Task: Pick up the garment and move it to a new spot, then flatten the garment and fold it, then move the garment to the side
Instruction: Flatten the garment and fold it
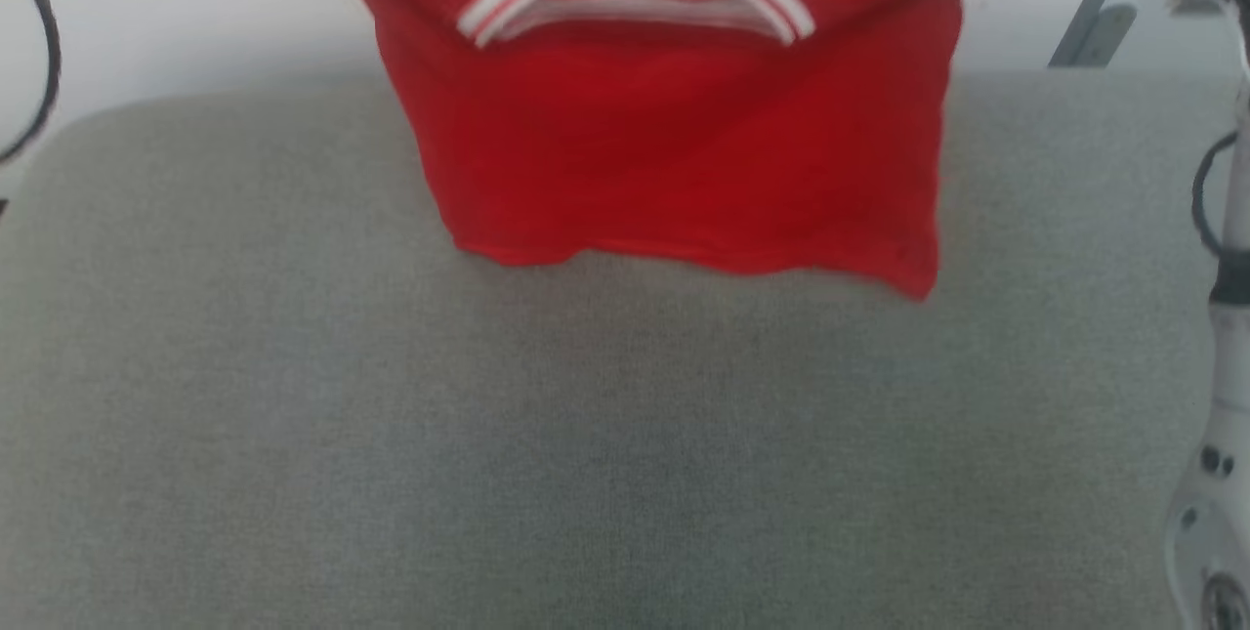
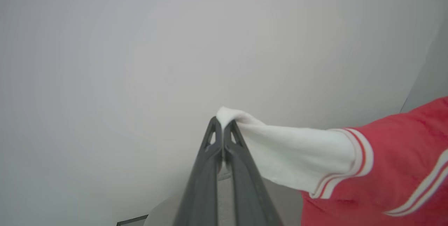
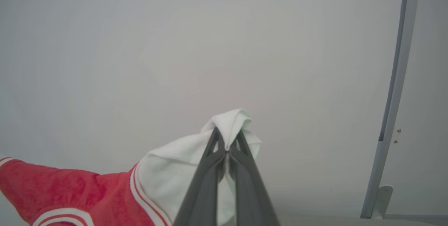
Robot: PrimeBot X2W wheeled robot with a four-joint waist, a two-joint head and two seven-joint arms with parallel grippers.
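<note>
The garment (image 1: 674, 142), a red jersey with a red-white striped collar, hangs spread in the air above the far part of the grey table (image 1: 293, 396); its plain red side faces me and its hem hovers just over the surface. In the left wrist view my left gripper (image 2: 222, 123) is shut on the tip of a white sleeve of the garment (image 2: 297, 159). In the right wrist view my right gripper (image 3: 227, 137) is shut on the bunched end of the other white sleeve of the garment (image 3: 175, 170).
The grey cloth-covered table has rounded far corners, with a pale wall behind. A grey metal post (image 1: 1094, 15) leans at the far right, also the post (image 3: 395, 93). My right forearm (image 1: 1221, 396) rises along the right edge; a dark cable (image 1: 44, 63) loops at the upper left.
</note>
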